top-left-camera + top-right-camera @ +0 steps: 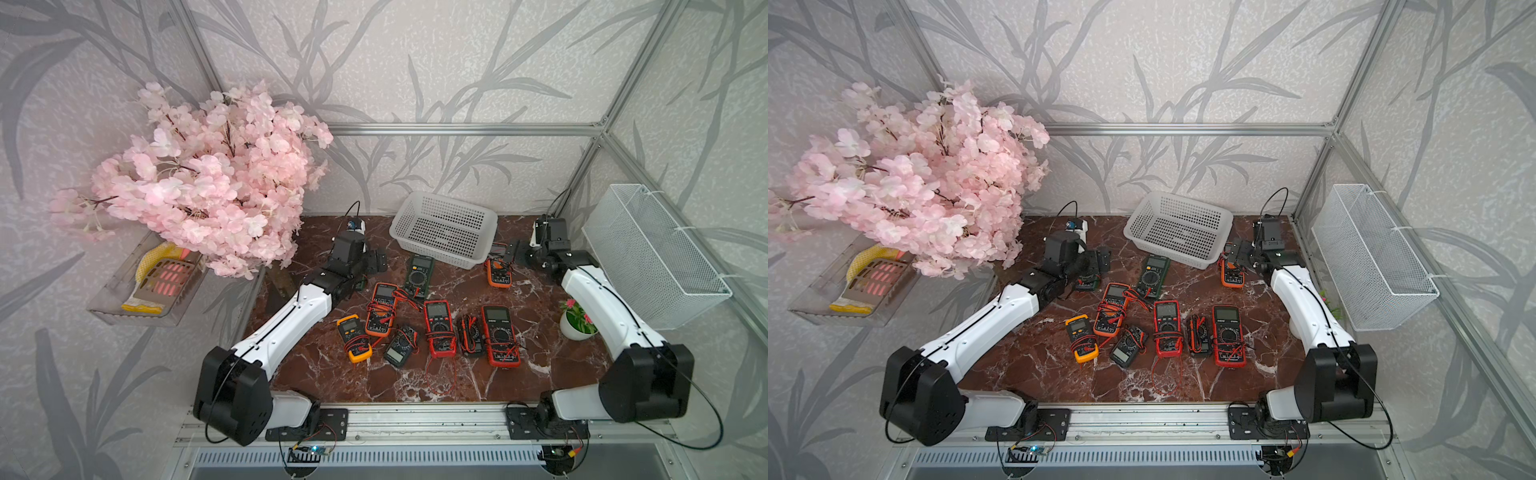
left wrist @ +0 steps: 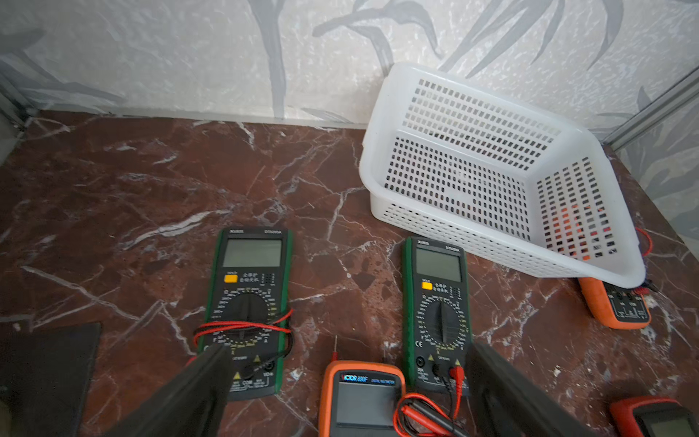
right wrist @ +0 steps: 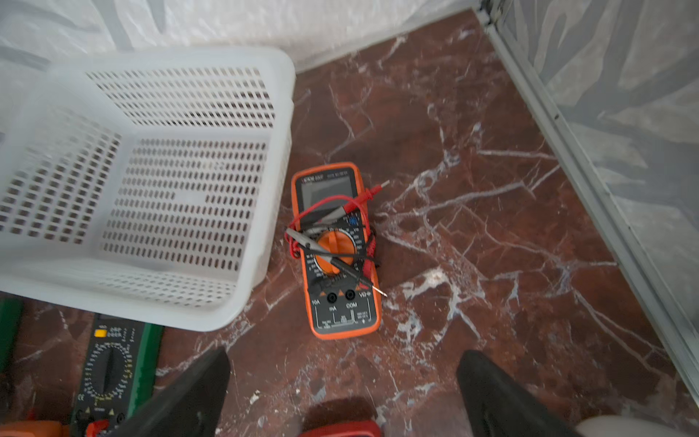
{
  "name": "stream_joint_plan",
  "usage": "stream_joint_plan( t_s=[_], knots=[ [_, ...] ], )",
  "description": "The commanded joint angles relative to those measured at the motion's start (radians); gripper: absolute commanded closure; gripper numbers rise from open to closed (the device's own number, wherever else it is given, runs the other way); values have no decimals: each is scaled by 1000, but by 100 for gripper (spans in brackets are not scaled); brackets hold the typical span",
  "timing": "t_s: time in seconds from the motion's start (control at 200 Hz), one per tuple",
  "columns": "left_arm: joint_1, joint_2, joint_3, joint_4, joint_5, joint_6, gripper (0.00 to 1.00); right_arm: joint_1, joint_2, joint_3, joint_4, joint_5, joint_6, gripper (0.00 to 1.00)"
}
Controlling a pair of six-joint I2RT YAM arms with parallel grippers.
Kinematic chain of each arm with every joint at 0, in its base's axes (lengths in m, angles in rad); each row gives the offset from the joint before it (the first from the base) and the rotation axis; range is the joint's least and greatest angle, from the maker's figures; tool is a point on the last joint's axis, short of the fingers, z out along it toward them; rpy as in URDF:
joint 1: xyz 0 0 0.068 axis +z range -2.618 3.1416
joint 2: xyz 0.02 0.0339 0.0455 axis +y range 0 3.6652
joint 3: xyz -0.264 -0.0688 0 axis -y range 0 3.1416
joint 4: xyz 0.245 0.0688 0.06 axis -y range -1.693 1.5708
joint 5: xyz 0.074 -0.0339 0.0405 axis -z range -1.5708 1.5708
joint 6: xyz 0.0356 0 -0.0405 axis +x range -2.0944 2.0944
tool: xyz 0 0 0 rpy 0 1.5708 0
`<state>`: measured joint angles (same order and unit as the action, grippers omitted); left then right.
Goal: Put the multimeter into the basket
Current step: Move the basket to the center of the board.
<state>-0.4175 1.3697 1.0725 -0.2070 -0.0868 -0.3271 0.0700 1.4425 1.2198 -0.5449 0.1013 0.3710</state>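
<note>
The low white perforated basket point(image 1: 444, 228) point(image 1: 1179, 226) point(image 2: 491, 174) point(image 3: 143, 181) stands empty at the back of the marble table. Several multimeters lie in front of it. An orange multimeter point(image 1: 498, 272) point(image 3: 334, 249), wrapped in its leads, lies beside the basket's right end. My right gripper point(image 1: 509, 251) point(image 3: 343, 355) hovers open above it, holding nothing. A green multimeter point(image 1: 419, 270) point(image 2: 437, 314) lies before the basket, and a second green one point(image 2: 249, 310) lies further left. Over these two, my left gripper point(image 1: 376, 262) point(image 2: 346, 350) is open and empty.
More multimeters with red and black leads crowd the table's middle: orange point(image 1: 382, 309), yellow point(image 1: 354, 337), two red point(image 1: 438, 328) point(image 1: 500, 334). A taller wire-mesh basket point(image 1: 652, 253) hangs on the right wall. A small potted plant point(image 1: 577, 320) and pink blossoms point(image 1: 208, 178) flank the table.
</note>
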Motion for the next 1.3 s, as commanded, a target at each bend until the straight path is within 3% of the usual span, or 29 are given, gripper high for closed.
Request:
stream_joint_plan(
  t_s=[0.0,0.24,0.47,0.76,1.3],
  knots=[
    [-41,48,75,-112,-19,-63,0,-9,41,53,-196,-17,20,1],
    [-88,150,189,-153,2,-138,0,-93,55,-14,-169,-43,96,1],
    [-96,204,281,-192,-12,-101,0,-118,140,3,-239,-53,71,1],
    [-96,244,314,-189,-11,-76,0,-118,215,31,-215,-168,67,1],
    [-95,263,295,-193,16,-87,0,-75,485,385,-317,-128,84,1]
  ],
)
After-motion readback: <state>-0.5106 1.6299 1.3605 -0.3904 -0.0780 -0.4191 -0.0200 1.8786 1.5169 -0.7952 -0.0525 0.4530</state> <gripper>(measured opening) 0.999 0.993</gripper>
